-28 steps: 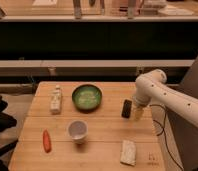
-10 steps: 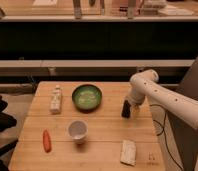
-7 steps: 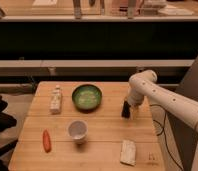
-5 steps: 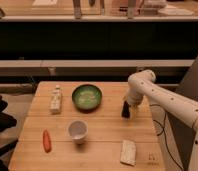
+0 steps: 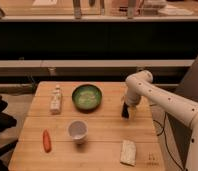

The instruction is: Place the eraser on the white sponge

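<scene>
Six loose things lie on the wooden table (image 5: 104,142), and the green bowl (image 5: 87,96) serves as the marker for placing all of them. Nearest the camera is the white sponge (image 5: 128,152), a pale speckled pad lying flat near the table's front edge, well forward of the bowl and off to its right. Nothing rests on it. The orange carrot (image 5: 46,140) lies a little farther back, forward of the bowl and to its left, pointing roughly front to back. The white cup (image 5: 77,131) stands upright just forward of the bowl and apart from it, with its mouth facing up.

The eraser (image 5: 125,112) is farther back again, a small black block to the right of the bowl and slightly forward of it, well apart from the sponge. It looks to be standing on edge on the wood, though the view is too soft to be sure. The gripper (image 5: 129,110) is down over the eraser, with its jaws spread wide. Whether a finger touches the block, I cannot tell. The white arm (image 5: 162,100) reaches in from the right, bends at an elbow behind and to the right of the bowl, and drops to the gripper.

The white bottle (image 5: 55,99) lies level with the bowl, just to its left. A pale ledge (image 5: 92,63) runs across the dark wall behind the bowl.
</scene>
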